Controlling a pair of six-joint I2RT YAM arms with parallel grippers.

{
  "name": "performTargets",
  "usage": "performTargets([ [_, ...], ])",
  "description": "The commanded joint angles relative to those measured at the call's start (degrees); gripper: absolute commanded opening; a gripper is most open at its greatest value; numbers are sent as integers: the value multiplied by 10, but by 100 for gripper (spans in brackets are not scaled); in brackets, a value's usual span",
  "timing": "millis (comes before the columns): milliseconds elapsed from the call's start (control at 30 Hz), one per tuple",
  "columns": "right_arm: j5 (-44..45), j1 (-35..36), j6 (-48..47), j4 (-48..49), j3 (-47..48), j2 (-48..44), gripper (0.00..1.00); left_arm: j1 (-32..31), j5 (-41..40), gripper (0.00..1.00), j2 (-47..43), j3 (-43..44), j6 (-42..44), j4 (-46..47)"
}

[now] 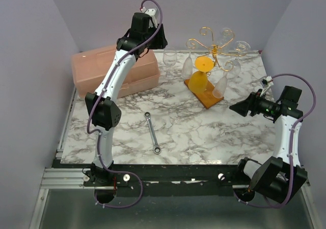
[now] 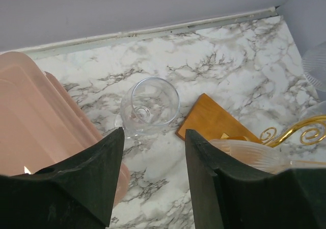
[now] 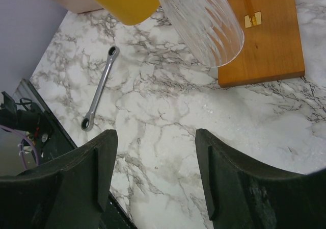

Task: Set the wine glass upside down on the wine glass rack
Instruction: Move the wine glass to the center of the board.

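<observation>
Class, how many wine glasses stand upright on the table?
1: a clear glass at the far edge, between the pink box and the rack. The left arm could hide another.

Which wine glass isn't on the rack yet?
The clear wine glass standing upright on the table beside the pink box, nearest the left gripper; the others, including the orange glass, hang upside down from the gold rack.

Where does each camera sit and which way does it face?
Top external: above and behind the bases, looking down on the white marble table; left arm, right arm show.
Left wrist: on the left arm, looking down at an upright clear wine glass; left tool shows.
Right wrist: low at right, facing a silver wrench; right tool shows.
Shared: all see the gold wire rack's orange-brown base.
</observation>
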Motion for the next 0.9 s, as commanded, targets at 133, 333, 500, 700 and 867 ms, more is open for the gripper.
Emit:
performTargets([
  [133,-3,-1,-16,-6,3,13,69,-7,-5,52,52,48,57,-23],
  [333,-1,-1,-12,0,0,4,69,-15,-21,50,75,51,62,6],
  [500,0,-1,-15,-2,0,3,69,-19,-28,46,99,71,58,8],
  [700,-2,-1,-15,-3,0,-2,69,-23,-33,44,109,71,55,-1],
  [867,-4,-1,-16,-4,0,-5,69,-26,-42,41,117,72,46,-7],
])
